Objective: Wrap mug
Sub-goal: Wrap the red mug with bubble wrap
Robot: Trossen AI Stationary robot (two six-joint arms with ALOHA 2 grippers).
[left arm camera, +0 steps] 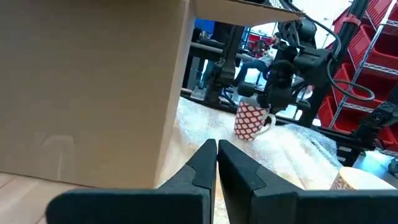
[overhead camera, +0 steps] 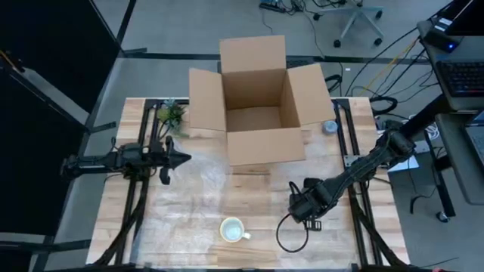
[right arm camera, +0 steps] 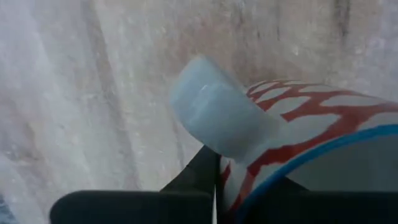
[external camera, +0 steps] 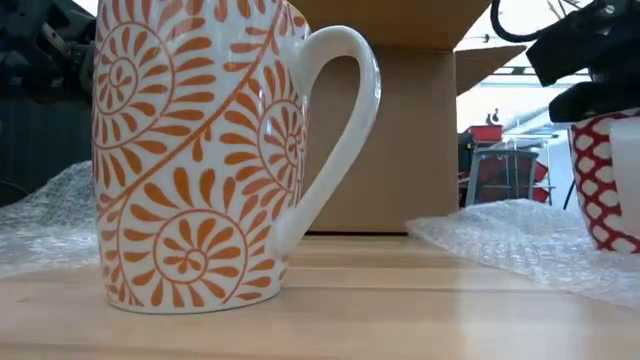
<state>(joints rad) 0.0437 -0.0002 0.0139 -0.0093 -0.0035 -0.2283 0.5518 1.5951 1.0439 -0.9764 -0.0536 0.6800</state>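
The right pincer (overhead camera: pixel 305 202) grips the red-patterned mug (left arm camera: pixel 252 119), upright on the bubble wrap (external camera: pixel 520 235) at the table's right (the orange mug (external camera: pixel 195 150) stands nearer); left pincer (overhead camera: pixel 180 159), closed empty, waits far left.

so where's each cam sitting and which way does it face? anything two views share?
High: above the table, straight down on the box, orange mug and both arms.
Low: at tabletop height, level across; orange mug up close, right claw over the red mug.
Left wrist: past the shut left claw, beside the box wall, toward the right arm and red mug.
Right wrist: down at bubble wrap, right claw holding the red mug.
Shared: low and left wrist both show the red mug under the right claw.
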